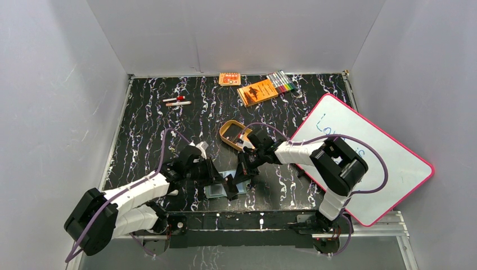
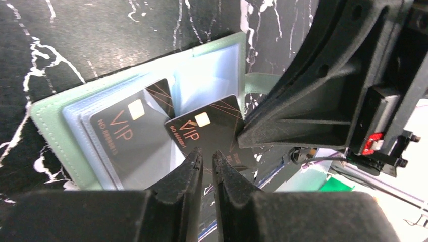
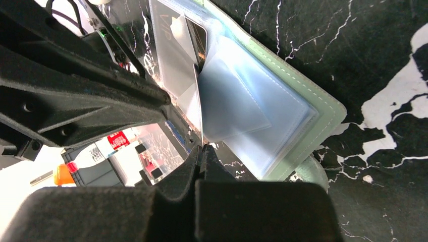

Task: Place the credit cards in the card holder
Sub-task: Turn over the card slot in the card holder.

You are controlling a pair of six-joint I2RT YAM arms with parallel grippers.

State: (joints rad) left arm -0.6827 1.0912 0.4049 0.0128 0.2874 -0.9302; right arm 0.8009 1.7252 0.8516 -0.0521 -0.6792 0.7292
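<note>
While the card holder [image 1: 216,192] lies open and flat near the middle of the counter's [image 1: 146,129] near edge, both arms reach down to it. Its green cover is underneath and its pale blue pockets face up.

One tucked credit card [image 2: 128,138] sits inside a pocket on the left half of the holder. It is black and says VIP on it. A loose credit card [image 2: 204,128] with the same word lies tilted, partly over the right half of the holder.

The right end effector [image 3: 202,148] is closed tight on the loose credit card, which shows as a thin line from the right wrist camera. The left end effector [image 2: 204,157] is narrow, with only a thin gap between its tips. The tips are right at the near edge of the loose credit card, and nothing shows in the gap.

A tan oval tray [image 1: 235,135] sits near the middle of the counter. A whiteboard [image 1: 360,163] with a pink rim covers the right edge. An orange booklet [image 1: 257,91] and some markers [image 1: 281,82] lie by the far edge. Two pens [image 1: 177,102] lie toward the far left corner.
</note>
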